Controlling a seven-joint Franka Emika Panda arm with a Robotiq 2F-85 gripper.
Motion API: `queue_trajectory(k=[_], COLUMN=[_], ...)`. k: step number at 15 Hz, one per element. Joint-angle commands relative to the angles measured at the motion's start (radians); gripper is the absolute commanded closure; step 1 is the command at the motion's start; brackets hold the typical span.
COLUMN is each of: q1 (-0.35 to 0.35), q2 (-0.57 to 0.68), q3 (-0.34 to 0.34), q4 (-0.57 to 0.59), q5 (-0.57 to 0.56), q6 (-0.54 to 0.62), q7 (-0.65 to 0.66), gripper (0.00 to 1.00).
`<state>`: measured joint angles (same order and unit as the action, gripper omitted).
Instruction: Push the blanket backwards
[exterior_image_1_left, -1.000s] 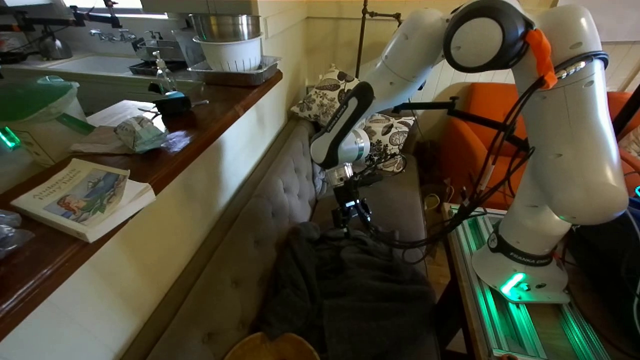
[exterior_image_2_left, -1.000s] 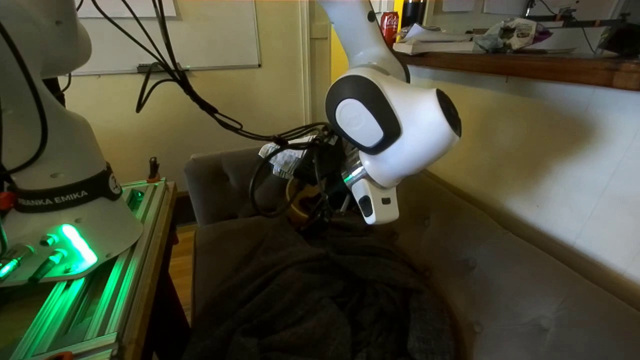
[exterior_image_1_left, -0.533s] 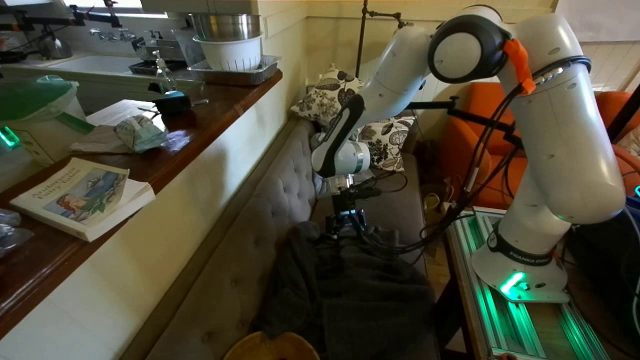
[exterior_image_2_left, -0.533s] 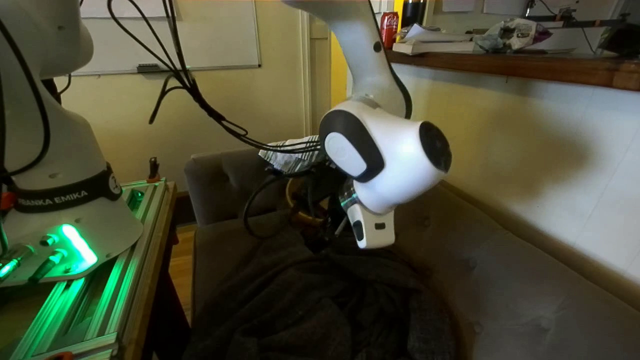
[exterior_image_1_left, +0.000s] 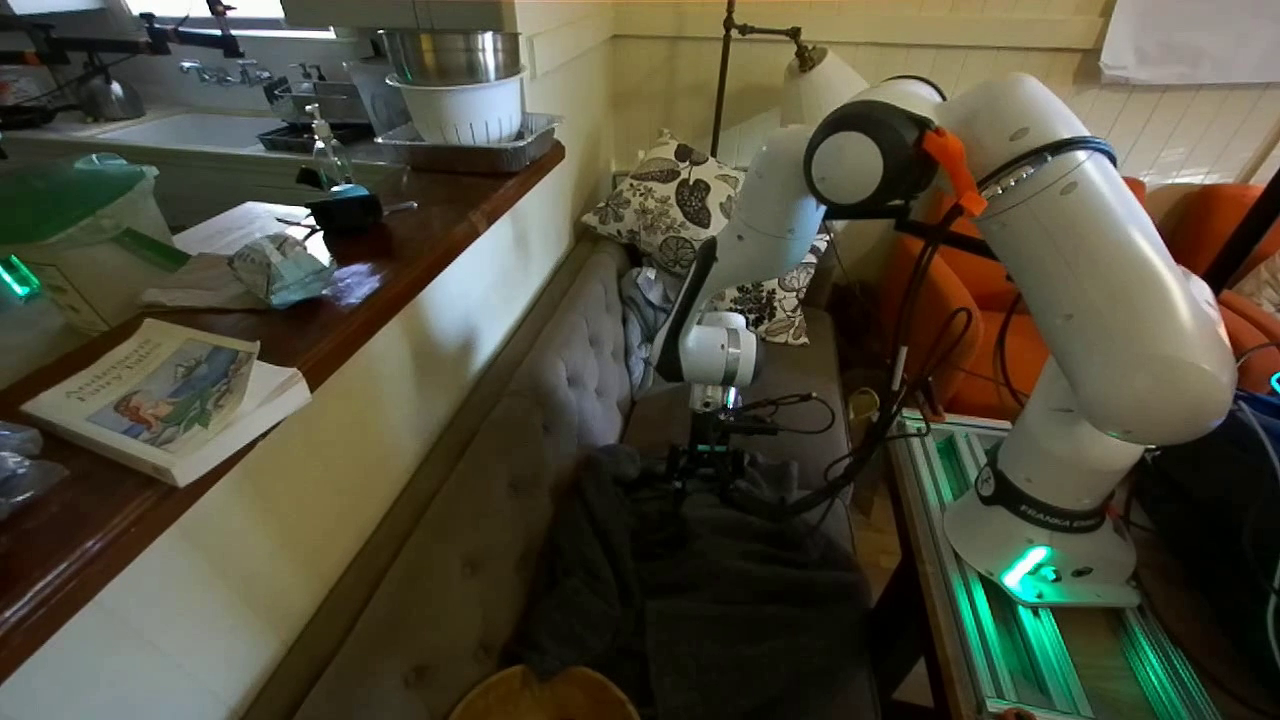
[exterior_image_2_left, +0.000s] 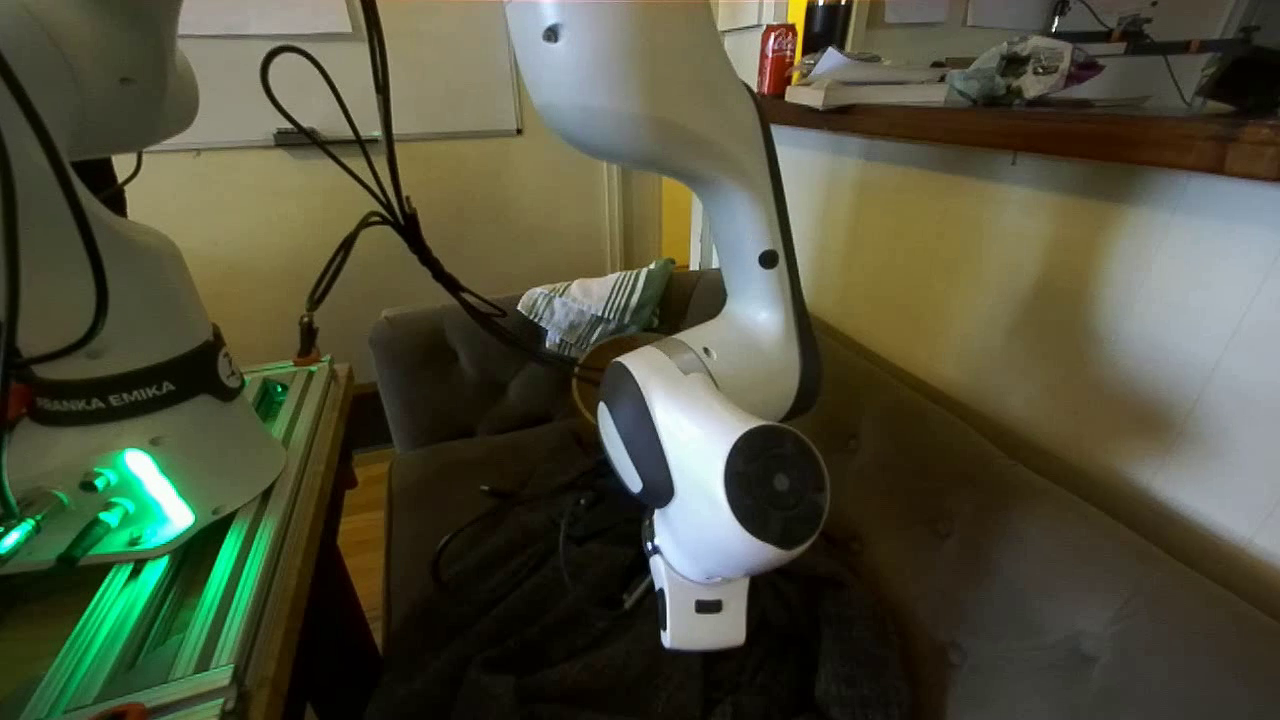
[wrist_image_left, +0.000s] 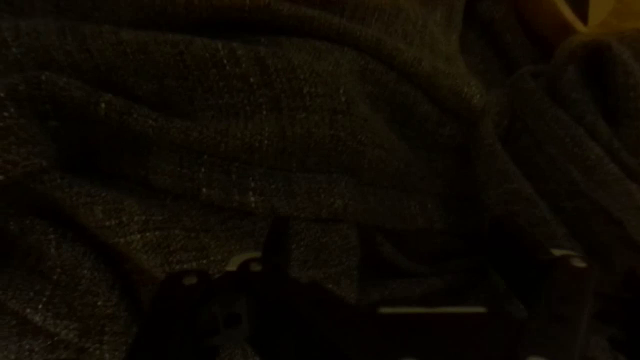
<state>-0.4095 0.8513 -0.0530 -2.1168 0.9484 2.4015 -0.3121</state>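
Jaws spread wide and holding nothing visible, the end effector (exterior_image_1_left: 707, 480) is over 1 end of the blanket (exterior_image_1_left: 745, 590); most cloth lies toward the wooden bowl (exterior_image_1_left: 590, 693).

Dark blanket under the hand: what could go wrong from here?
The hand may bunch the folds of the blanket instead of sliding it; the wrist view is too dark to judge contact.
Black cables hang low beside the hand and could snag on the blanket.
A tan bowl-like object sits by the blanket's edge, so a push that way might shove it.
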Motion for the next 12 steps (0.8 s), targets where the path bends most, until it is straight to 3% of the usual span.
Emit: queue_trajectory(k=[1,3,5,6,8,12], q1=[0.039,0.057,0.062,0.048,0.059,0.110], q2=[0.074,0.107,0.101,0.089,0.097,0.115], q3=[-0.008,-0.020,-0.041,-0.019,-0.030,0.006], q4=[0.045,0.068,0.083,0.052,0.067,0.060], q5=[0.054,0.046,-0.018,0.014,0.011,0.089], q6=[0.104,0.144,0.048,0.100,0.075,0.289], q7=[0.037,0.110,0.201,0.124,0.163,0.163], gripper=[0.00,0.00,0.00,0.00,0.00,0.00])
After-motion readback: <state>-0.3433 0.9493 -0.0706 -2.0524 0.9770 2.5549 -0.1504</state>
